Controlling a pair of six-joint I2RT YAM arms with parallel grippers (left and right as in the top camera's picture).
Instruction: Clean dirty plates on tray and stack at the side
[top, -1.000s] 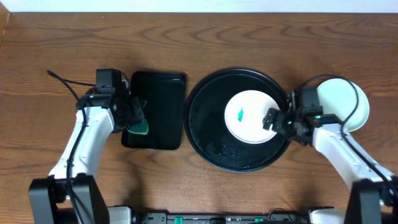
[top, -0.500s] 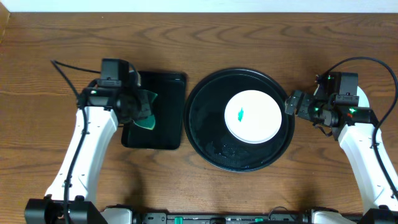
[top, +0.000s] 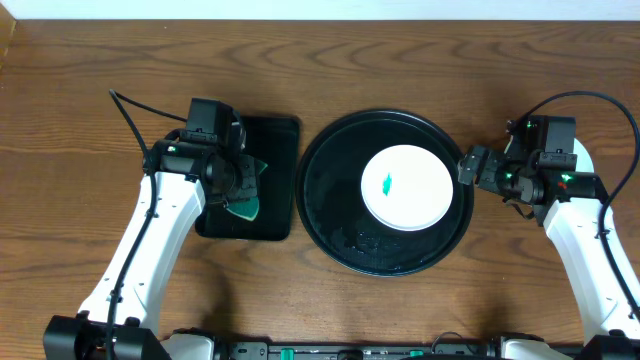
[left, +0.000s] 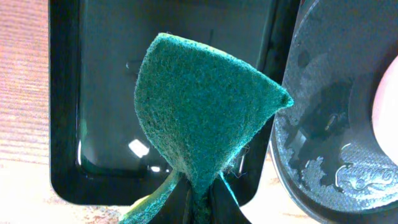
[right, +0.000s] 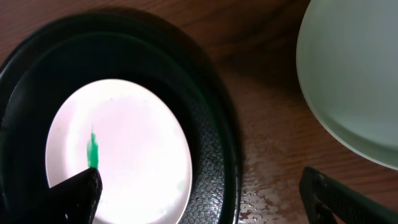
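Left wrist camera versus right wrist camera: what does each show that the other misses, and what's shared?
Only the left wrist view: the green sponge pinched in the shut left pincer, over the rectangular tray. Only the right wrist view: the green smear on the plate, the stacked plates beside the round tray, and the open right pincer. Both: that wet round tray and the table; the left wrist view catches only a pale sliver at its right edge, probably that same plate.
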